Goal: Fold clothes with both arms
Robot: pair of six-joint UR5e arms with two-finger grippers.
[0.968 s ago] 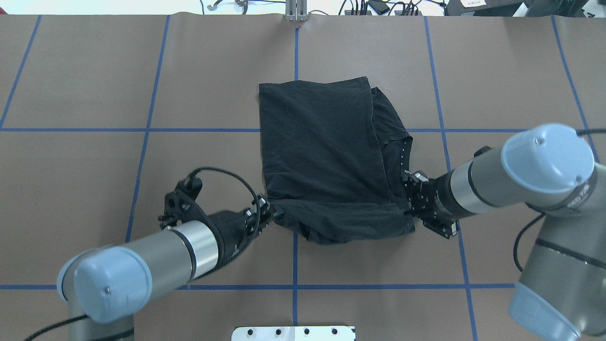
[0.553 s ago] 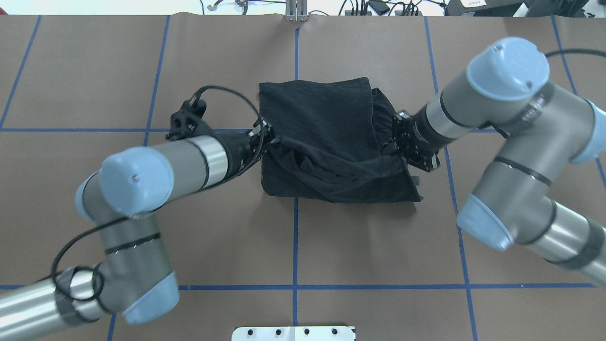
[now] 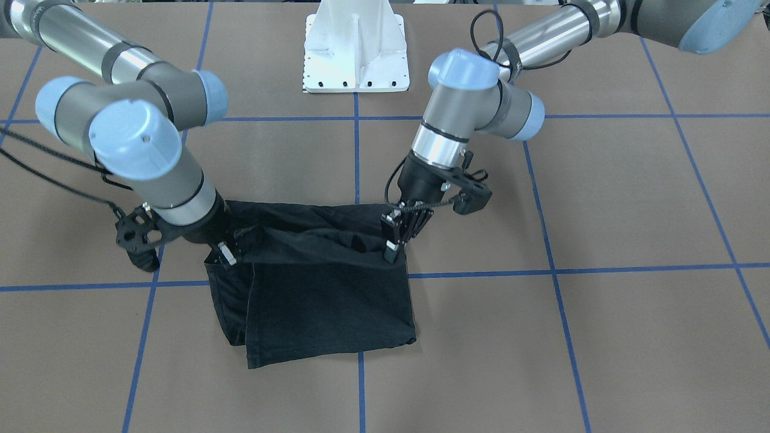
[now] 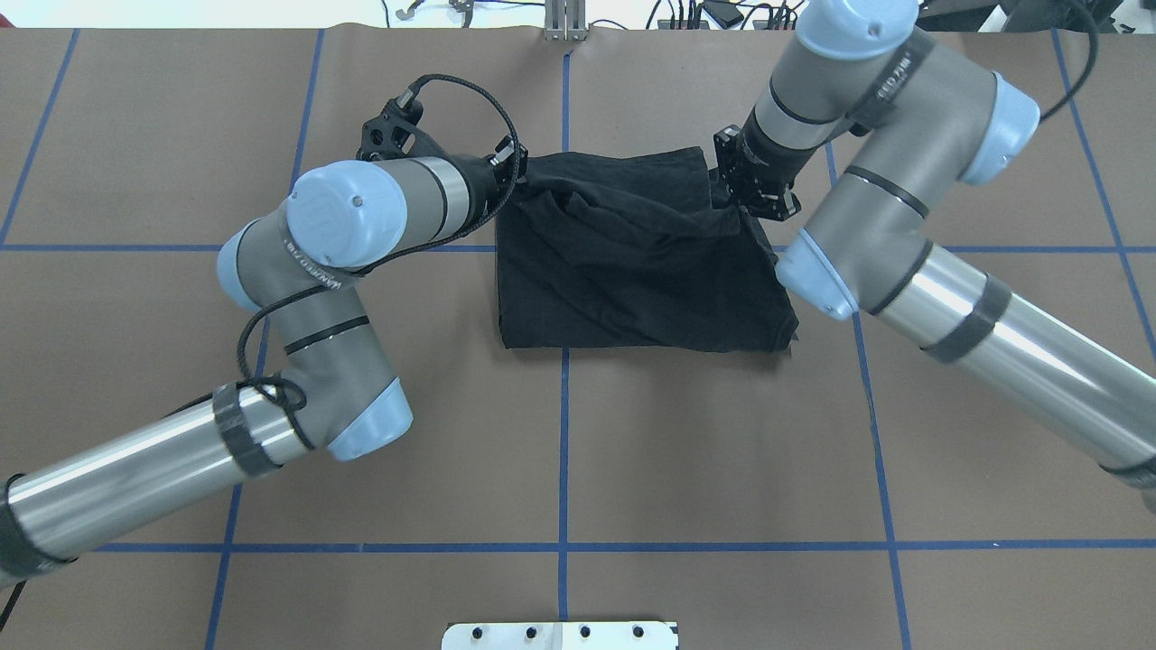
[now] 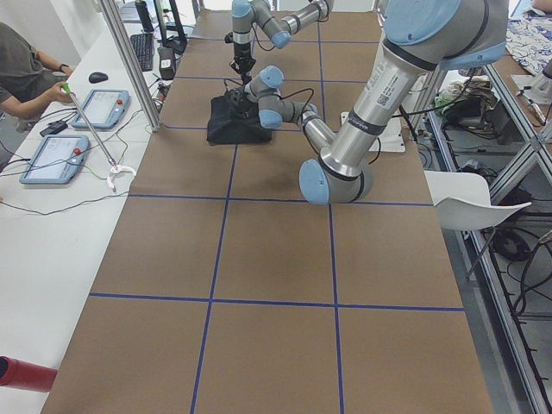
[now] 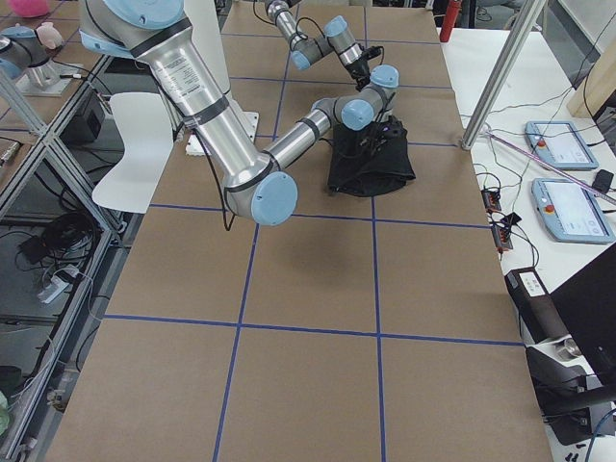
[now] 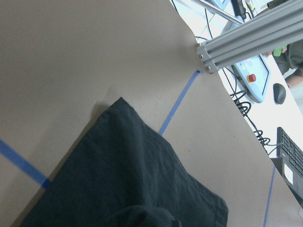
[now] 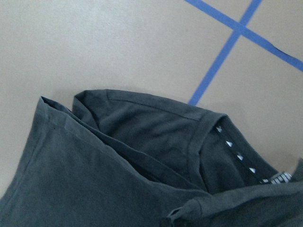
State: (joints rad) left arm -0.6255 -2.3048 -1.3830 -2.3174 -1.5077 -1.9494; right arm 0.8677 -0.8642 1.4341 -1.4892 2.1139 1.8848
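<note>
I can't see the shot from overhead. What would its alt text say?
A robot's left pincer and right pincer each pinch a corner of a black t-shirt, holding that edge over the rest of it, on a brown table marked with blue lines.

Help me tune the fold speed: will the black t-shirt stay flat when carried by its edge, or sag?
Probably floppy: the t-shirt droops and wrinkles between the left claw and the right claw. Likely light, since two small pinches lift its edge. Its lower layer lies flat on the table, so it may not drag.
</note>
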